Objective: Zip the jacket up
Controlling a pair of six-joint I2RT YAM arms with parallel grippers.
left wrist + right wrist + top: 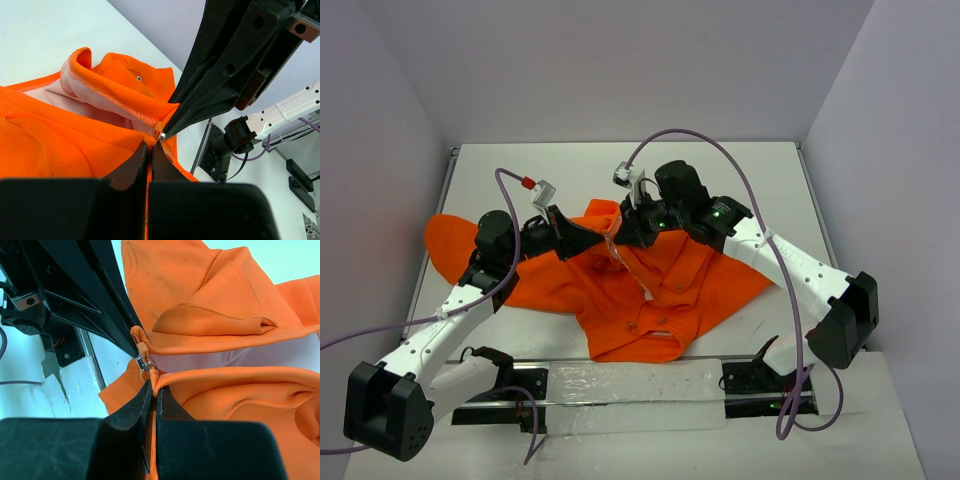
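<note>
The orange jacket (650,300) lies spread on the white table, its pale lining showing at the collar (55,97). Both grippers meet at the top of the front zipper near the collar. My left gripper (592,240) is shut (149,144) on the small orange pull tab (142,347) of the silver slider (161,135). My right gripper (620,238) is shut (154,384) on the orange fabric edge just beside the slider (144,363). The two pairs of fingertips almost touch. The jacket's left sleeve lies under my left arm.
A clear plastic strip (630,385) with black clamps (760,378) runs along the near table edge. Purple cables (720,150) loop above both arms. White walls close in the table at the back and sides.
</note>
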